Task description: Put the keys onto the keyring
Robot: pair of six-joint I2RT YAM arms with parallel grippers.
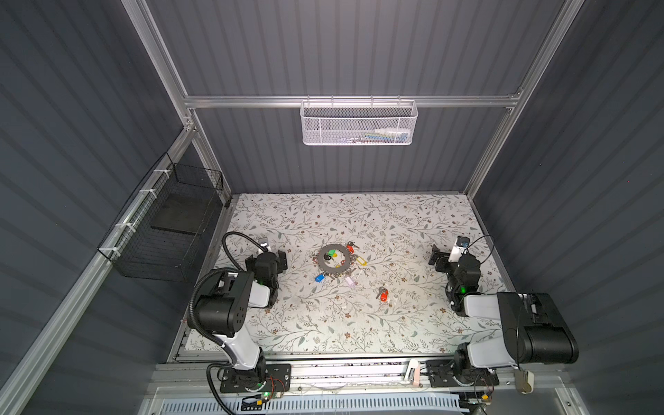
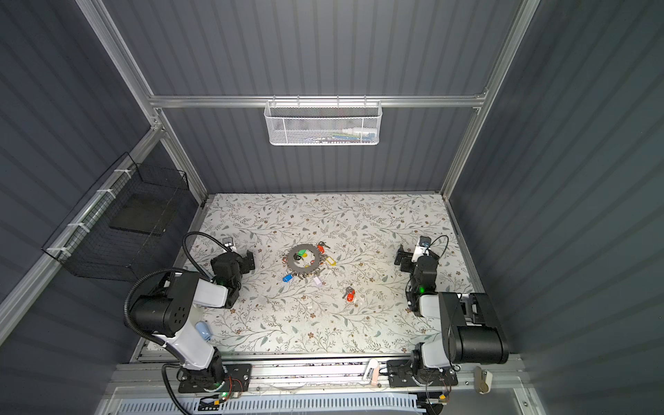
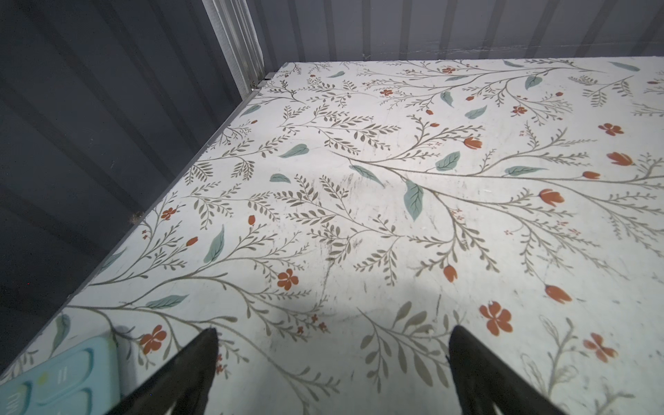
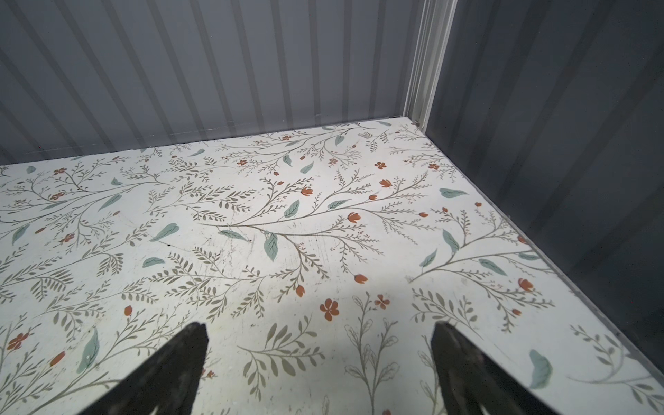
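Both the left gripper [image 3: 334, 330] and right gripper [image 4: 320, 325] hang spread wide and empty at opposite sides of the floral table [image 1: 395, 222], while the keys [image 1: 382, 291], a small dark bunch with 1 orange-red tag [image 1: 383, 297], lie loose mid-table, near the grey tag-hung keyring [image 1: 346, 264] but apart.

The keys [image 1: 382, 294] lie right-front of the keyring [image 1: 332, 248]; both on table [image 1: 395, 222].

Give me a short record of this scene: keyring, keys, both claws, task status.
keyring: flat near the middle of the table, coloured tags on its rim
keys: orange-tagged bunch loose on the table, apart from the keyring
left claw: open, empty, over bare table
right claw: open, empty, over bare table
status: keys not yet on the keyring
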